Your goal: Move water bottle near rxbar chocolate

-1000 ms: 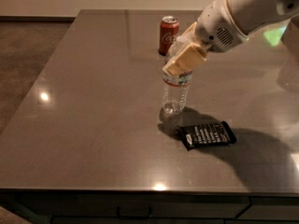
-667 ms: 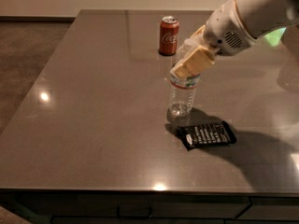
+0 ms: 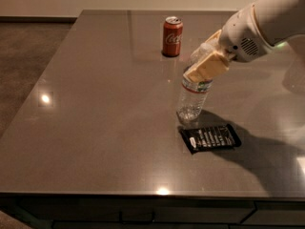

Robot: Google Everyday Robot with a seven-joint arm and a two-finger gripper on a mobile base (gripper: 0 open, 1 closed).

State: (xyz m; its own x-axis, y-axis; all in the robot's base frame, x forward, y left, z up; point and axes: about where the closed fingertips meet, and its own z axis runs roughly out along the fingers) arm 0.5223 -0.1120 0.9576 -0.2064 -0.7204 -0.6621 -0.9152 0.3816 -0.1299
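Dark polished tabletop, carpet off its left edge, pale wall beyond the far edge. Since a second ago I've watched the water bottle travel toward the right edge and a touch nearer the near edge; the bar and the can have not shifted. The gripper sits over the bottle's cap end, tan fingers opening around the neck, the bottle leaning a little to the right. Its base is now just beside the far-left corner of the rxbar chocolate, which lies flat toward the near edge, right of centre. I can't tell whether the base rests on the surface or hangs just above it. My read: placement is nearly met; what's left is to finish the release. Count: one water bottle, one rxbar, one Coca-Cola can upright near the far edge, one gripper.
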